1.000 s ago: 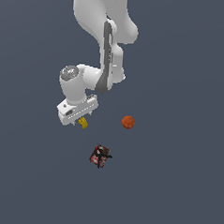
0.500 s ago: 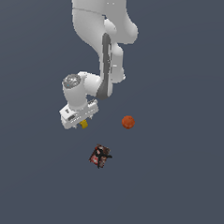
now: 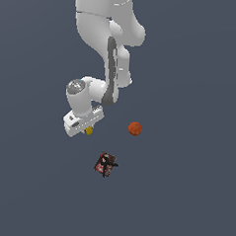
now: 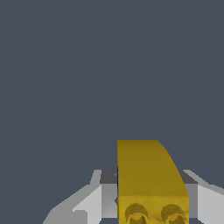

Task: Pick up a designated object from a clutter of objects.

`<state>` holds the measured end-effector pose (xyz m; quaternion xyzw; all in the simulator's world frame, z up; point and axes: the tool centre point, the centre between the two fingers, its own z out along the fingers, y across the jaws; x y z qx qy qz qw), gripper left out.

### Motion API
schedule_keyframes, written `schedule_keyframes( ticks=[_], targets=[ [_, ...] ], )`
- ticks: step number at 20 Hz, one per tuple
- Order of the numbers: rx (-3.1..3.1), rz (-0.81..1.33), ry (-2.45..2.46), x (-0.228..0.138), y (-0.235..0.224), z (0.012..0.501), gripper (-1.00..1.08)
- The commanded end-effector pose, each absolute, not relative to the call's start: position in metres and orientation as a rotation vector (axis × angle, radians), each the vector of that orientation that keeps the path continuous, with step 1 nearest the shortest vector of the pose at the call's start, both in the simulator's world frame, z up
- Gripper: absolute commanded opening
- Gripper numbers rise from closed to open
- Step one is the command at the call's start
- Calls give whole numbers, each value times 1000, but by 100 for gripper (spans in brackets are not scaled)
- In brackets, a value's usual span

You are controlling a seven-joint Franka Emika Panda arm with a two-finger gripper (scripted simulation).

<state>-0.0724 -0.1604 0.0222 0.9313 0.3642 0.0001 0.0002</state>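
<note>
gripper point(image 4: 151, 205) closed on yellow block point(image 4: 148, 175), fingers point(image 4: 94, 199) pressed to both sides. block point(image 3: 89, 131) pokes out under white hand, at exterior view's left of orange-red ball point(image 3: 134, 128). patterned box point(image 3: 105, 164) lies apart, nearer camera.

Three small items in all — one yellow block point(image 3: 89, 131), one orange-red ball point(image 3: 134, 128), one patterned box point(image 3: 106, 164).

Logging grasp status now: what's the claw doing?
Claw: the yellow block sits between its fingers, clamped from both sides.
</note>
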Motion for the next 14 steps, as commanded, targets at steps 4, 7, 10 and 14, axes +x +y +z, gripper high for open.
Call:
schedule_keyframes(
  ticks=[4, 7, 10, 14],
  targets=[
    [2925, 0, 1145, -72, -160, 22, -100],
    [2925, 0, 1144, -72, -159, 24, -100],
    [2925, 0, 1144, -70, -154, 31, -100],
    [2925, 0, 1144, -67, -142, 46, -100]
  ],
)
